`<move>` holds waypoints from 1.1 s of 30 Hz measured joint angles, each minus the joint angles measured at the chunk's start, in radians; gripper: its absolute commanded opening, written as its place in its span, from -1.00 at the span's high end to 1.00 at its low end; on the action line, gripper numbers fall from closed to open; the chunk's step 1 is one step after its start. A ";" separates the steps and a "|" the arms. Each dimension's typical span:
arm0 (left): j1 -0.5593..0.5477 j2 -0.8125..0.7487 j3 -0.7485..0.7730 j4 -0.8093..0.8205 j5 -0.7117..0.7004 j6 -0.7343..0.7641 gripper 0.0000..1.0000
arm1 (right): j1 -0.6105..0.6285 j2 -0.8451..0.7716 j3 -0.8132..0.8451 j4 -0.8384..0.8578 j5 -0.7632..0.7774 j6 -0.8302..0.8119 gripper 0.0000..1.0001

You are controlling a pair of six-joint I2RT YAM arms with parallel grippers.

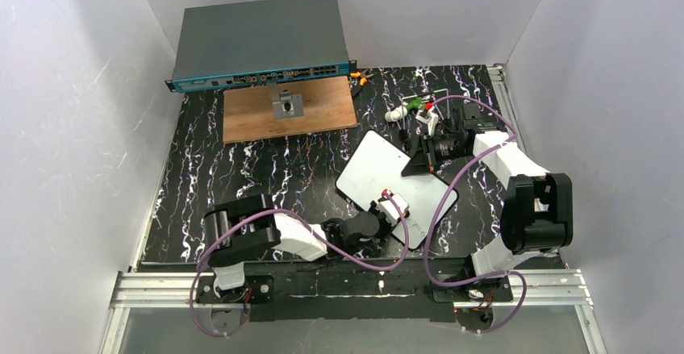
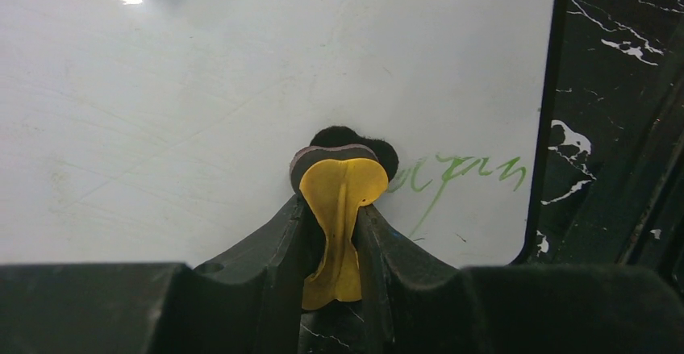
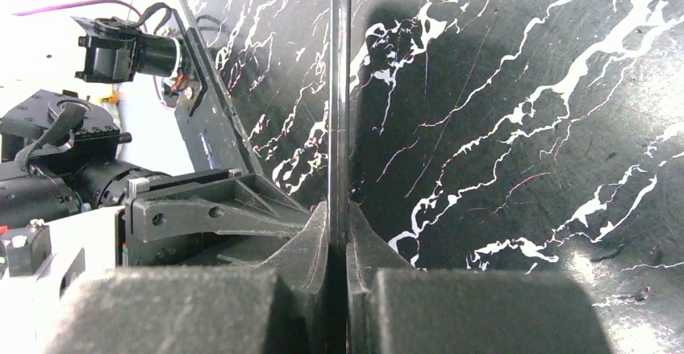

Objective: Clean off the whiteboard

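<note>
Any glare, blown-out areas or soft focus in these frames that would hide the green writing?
Left wrist: a glare spot sits upper left on the whiteboard, clear of the green writing, which reads sharp; the near fingers are soft. Right wrist: the upper left corner is blown out, the foreground fingers blurred. Top external: even light, no glare on the whiteboard.

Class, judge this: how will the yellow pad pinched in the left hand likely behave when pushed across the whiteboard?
The yellow pad is probably floppy: it buckles where the left hand pinches it. Its dark felt face likely drags a little, though the glossy whiteboard should let it slide. It looks thin, so probably light.
</note>
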 measured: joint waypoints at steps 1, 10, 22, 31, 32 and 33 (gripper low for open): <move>0.001 0.002 -0.001 0.005 -0.006 0.000 1.00 | 0.000 0.000 0.000 0.000 0.000 -0.002 0.97; 0.069 -0.027 -0.118 0.096 -0.082 -0.035 1.00 | -0.001 0.000 0.000 0.002 0.002 -0.001 0.97; 0.087 -0.045 -0.148 0.112 0.020 -0.038 1.00 | -0.001 0.000 -0.002 -0.001 0.001 -0.001 0.97; 0.081 0.012 -0.134 0.164 0.145 0.000 1.00 | -0.011 0.000 -0.013 -0.008 0.024 0.009 0.97; 0.074 0.022 -0.120 0.164 0.157 0.005 1.00 | -0.015 0.000 -0.013 -0.008 0.024 0.008 0.97; 0.062 0.034 -0.104 0.164 0.166 0.011 1.00 | -0.019 0.000 -0.013 -0.008 0.024 0.008 0.97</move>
